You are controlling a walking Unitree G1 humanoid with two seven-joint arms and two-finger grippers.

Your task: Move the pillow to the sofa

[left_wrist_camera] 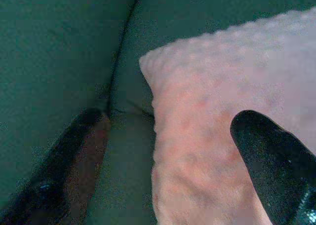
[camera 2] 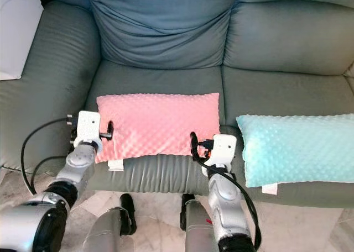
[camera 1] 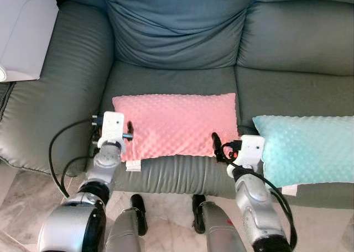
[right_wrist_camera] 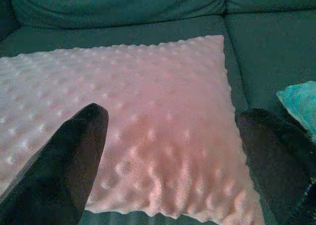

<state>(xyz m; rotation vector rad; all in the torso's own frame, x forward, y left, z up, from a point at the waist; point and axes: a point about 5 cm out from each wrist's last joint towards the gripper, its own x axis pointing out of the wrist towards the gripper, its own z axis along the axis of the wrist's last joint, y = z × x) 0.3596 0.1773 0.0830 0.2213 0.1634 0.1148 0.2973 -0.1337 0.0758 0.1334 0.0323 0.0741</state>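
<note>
A pink dotted pillow (camera 1: 177, 125) lies flat on the grey-green sofa's left seat cushion (camera 1: 171, 78), reaching to the cushion's front edge. My left gripper (camera 1: 113, 129) is open at the pillow's left end: one finger (left_wrist_camera: 266, 156) rests over the pillow, the other finger (left_wrist_camera: 64, 161) sits beside it over the seat. My right gripper (right_wrist_camera: 173, 114) is open at the pillow's front right corner, its fingers spread to either side of that corner with the pillow between them.
A teal dotted pillow (camera 1: 307, 147) lies on the right seat, close to my right wrist. A white object (camera 1: 22, 31) sits on the sofa's left armrest. Pale marble floor (camera 1: 16, 180) runs along the sofa's front.
</note>
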